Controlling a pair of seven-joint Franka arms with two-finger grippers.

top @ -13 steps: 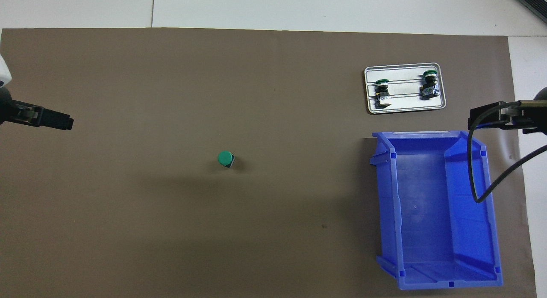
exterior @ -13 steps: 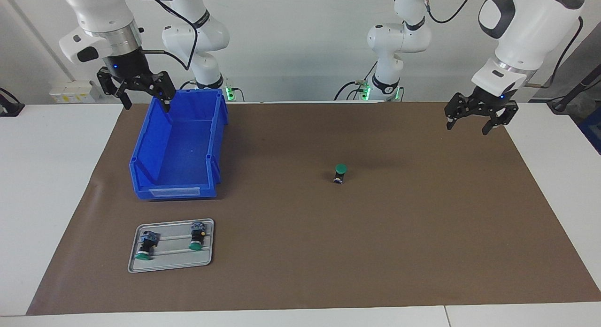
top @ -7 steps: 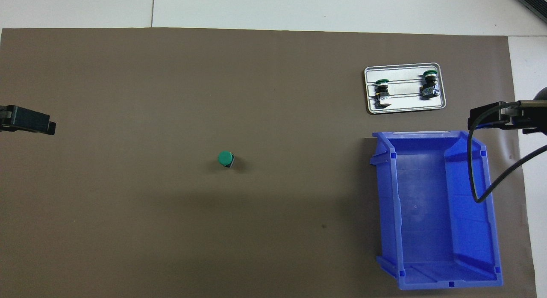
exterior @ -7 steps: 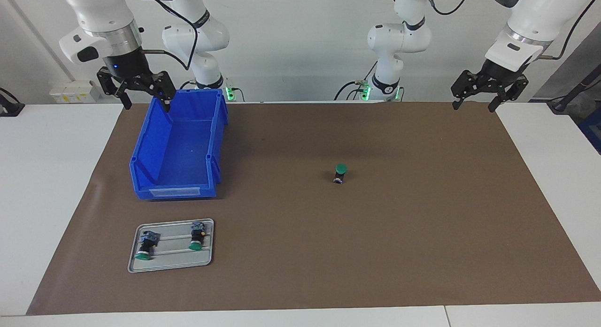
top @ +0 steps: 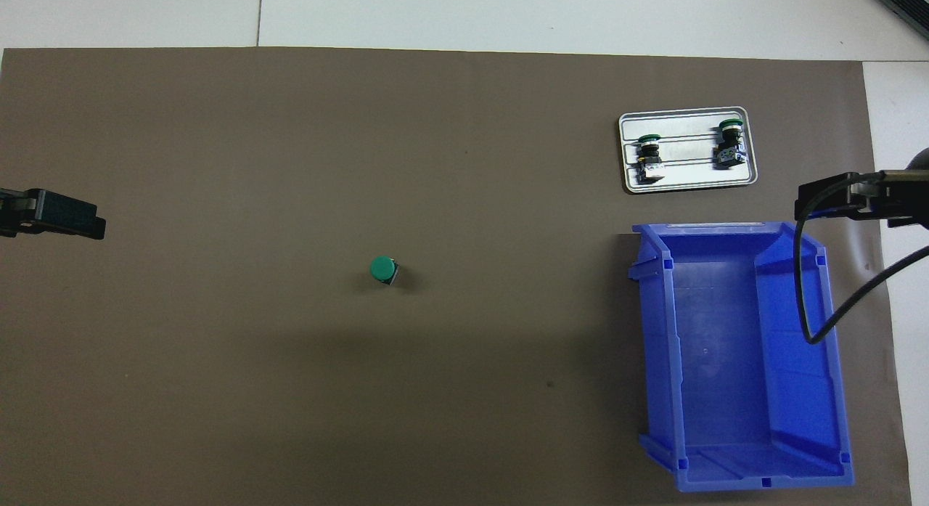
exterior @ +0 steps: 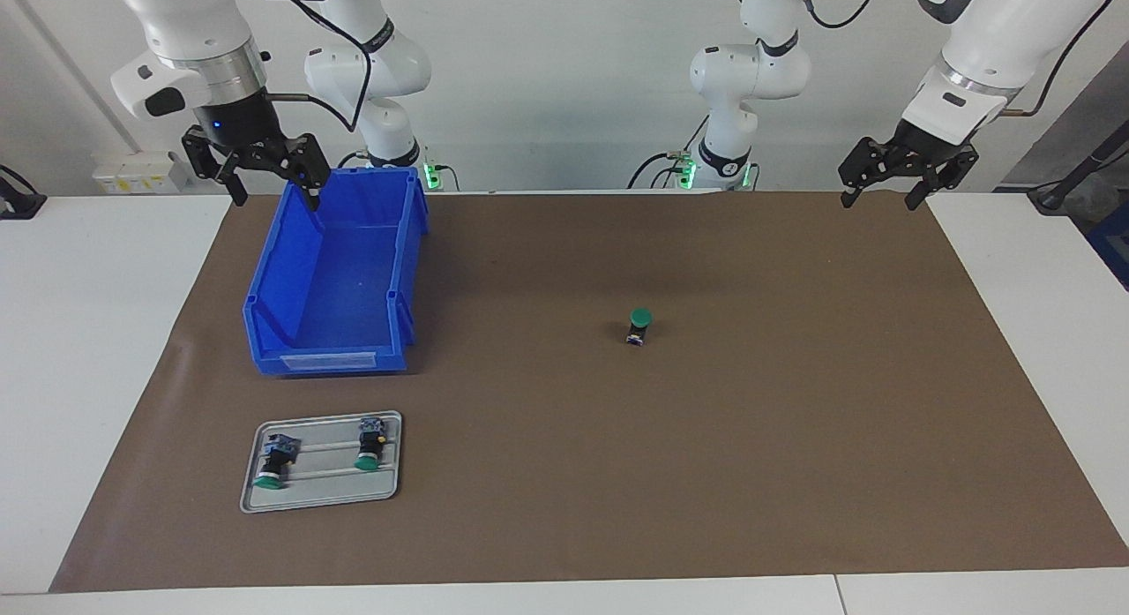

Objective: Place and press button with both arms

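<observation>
A button (exterior: 639,326) with a green cap stands upright on the brown mat, alone near the middle; it also shows in the overhead view (top: 382,269). My left gripper (exterior: 877,203) is open and empty, raised over the mat's side at the left arm's end, well away from the button; its tip shows in the overhead view (top: 80,221). My right gripper (exterior: 275,198) is open and empty, raised over the blue bin's edge nearest the tray; it also shows in the overhead view (top: 827,200).
An empty blue bin (exterior: 331,361) stands at the right arm's end (top: 657,346). Farther from the robots than the bin, a grey tray (exterior: 326,493) (top: 689,183) holds two more green-capped buttons (exterior: 273,463) (exterior: 369,446) lying on their sides.
My left gripper has risen and pulled back toward the robots' edge of the mat, then shifted slightly toward the middle. The right arm, button, bin and tray have not moved.
</observation>
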